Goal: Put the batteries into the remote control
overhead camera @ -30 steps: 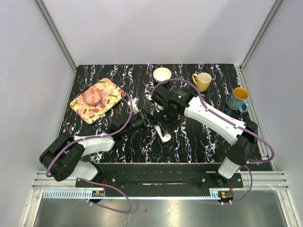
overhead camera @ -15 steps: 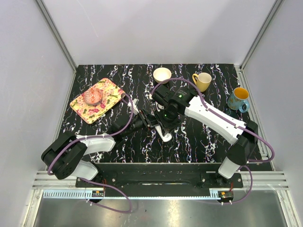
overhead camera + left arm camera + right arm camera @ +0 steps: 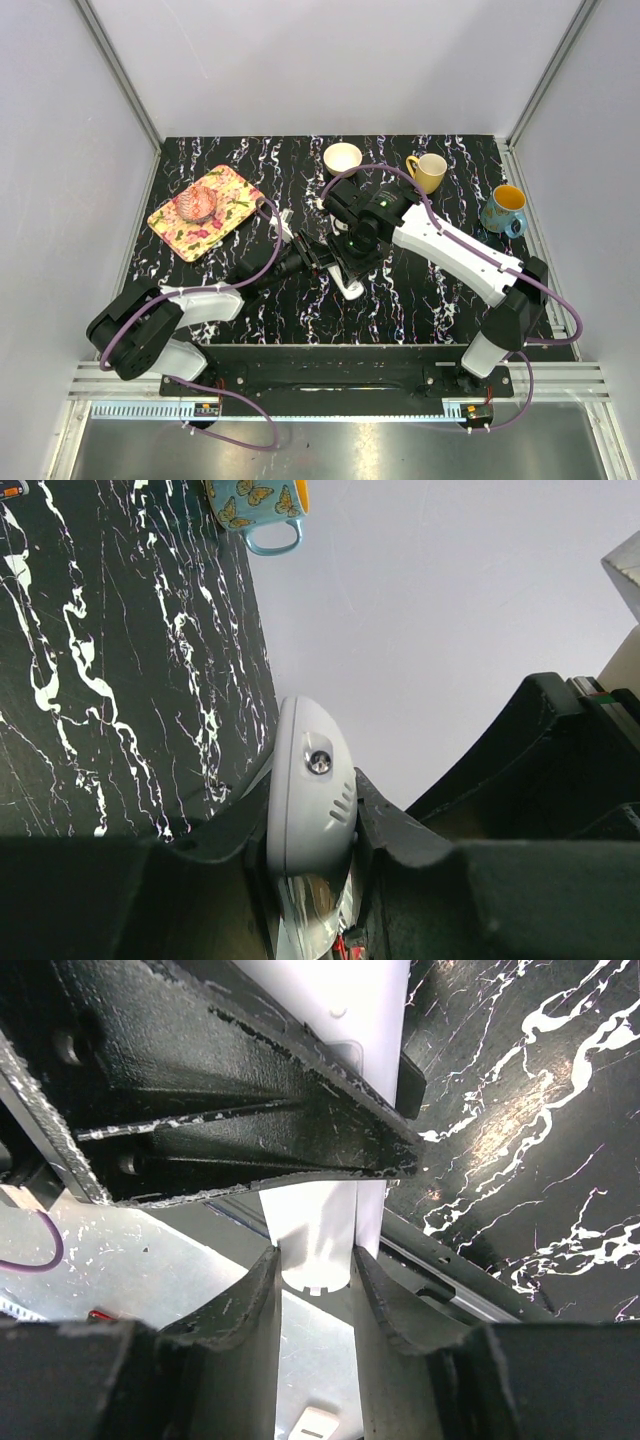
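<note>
Gripping the remote control with both claws, I have it pinned near the middle of the black marbled table; whether it rests on the surface or hangs just above it, I cannot tell. My left claw comes in from the left and is closed on the white body. In the left wrist view the rounded end of the bar pokes out between my two dark fingers, showing a small round dot and three short slots. My right claw reaches in from the right and is clamped on the same bar. In the right wrist view the white plastic sits tight between my right fingers, and the left claw's scuffed black fingers cross over it just beyond. Towards the far edge of the table stand a white bowl, a yellow mug and a blue butterfly mug. A floral tray lies at the far left.
</note>
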`<state>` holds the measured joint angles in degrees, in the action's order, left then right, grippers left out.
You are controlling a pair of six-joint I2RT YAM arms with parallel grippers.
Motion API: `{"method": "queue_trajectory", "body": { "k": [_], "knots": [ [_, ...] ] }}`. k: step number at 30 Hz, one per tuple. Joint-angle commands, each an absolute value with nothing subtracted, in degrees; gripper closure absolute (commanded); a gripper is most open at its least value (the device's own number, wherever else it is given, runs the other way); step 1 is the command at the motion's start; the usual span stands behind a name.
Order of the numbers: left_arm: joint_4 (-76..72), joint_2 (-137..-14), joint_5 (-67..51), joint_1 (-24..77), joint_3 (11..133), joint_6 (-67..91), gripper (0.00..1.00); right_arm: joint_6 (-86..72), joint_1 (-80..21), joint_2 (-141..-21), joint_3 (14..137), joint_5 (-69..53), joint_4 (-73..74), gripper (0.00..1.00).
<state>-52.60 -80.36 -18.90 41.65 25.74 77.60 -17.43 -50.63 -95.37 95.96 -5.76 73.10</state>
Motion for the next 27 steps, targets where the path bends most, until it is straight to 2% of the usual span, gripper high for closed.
{"method": "queue_trajectory", "body": {
  "k": [1,14,20,27],
  "knots": [
    [-58.2,-76.2,-22.2,43.9,27.9,78.2,1.0,-17.8,-48.7,-93.9,95.5,-2.3,65.9,0.62],
    [-55.5,-75.9,-21.7,43.9,28.6,77.1,1.0,-17.8,-48.7,-93.3,95.7,-3.8,66.5,0.44],
    [-55.5,-76.2,-21.5,43.9,28.3,77.0,1.0,-18.3,-48.7,-93.1,97.9,-1.8,67.3,0.3],
    [-56.3,-76.1,-21.4,43.9,28.0,77.2,1.0,-18.5,-48.7,-92.0,97.5,-0.4,67.7,0.25]
  ]
}}
